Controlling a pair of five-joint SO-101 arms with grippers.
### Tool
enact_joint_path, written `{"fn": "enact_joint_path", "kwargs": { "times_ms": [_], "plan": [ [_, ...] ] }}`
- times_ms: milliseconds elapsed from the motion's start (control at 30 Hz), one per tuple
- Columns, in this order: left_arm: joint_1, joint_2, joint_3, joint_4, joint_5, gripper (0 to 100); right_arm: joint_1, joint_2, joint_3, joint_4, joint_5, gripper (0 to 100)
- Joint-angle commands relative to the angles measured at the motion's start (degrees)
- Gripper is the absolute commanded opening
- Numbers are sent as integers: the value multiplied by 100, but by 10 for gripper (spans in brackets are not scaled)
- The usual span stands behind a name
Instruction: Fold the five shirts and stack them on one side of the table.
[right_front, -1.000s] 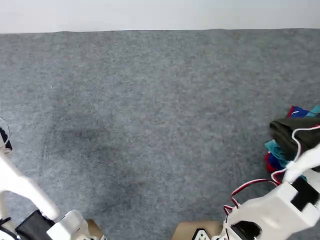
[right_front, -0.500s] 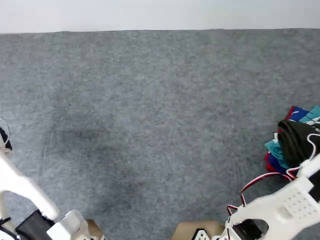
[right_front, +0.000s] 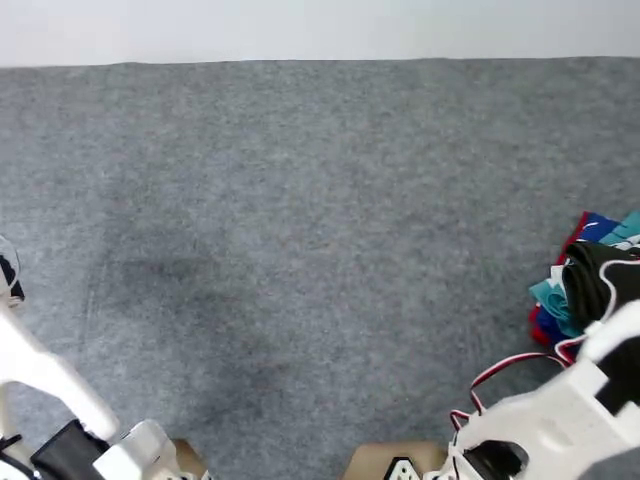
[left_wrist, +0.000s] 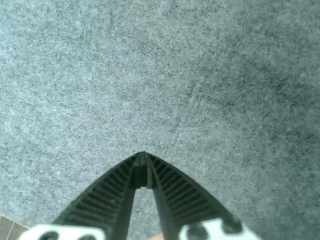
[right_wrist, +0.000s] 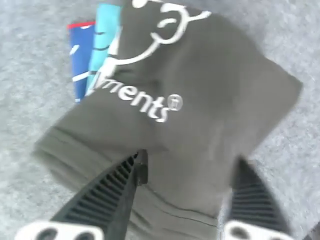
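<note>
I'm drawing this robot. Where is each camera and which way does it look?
High view: fixed overhead, looking down on the mat; left arm and right arm at the near edge, stack beside the right one.
Left wrist view: on the left arm, looking down past its shut left gripper at the mat.
Right wrist view: on the right arm, looking down past its open right gripper at the dark shirt.
Shared: high and right wrist views both show the stack.
</note>
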Motion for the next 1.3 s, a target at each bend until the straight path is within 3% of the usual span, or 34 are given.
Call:
{"fn": "enact_joint_path", "kwargs": {
  "times_ms": [0,67,333,800,1267],
  "plan": [
    [18,-176,-22,123,0,3,-470,-136,-264,233,-18,0],
    [18,-176,-22,123,0,3,-620,-84,-264,233,-53,34],
    [35,-167,-13,123,9,3,-1244,268,352,242,-53,9],
    [35,-176,435,26,-9,3,-1446,954,1626,154,-18,9],
    [35,-193,514,-114,-18,3,-1253,-558,844,-101,589,9]
  ]
}}
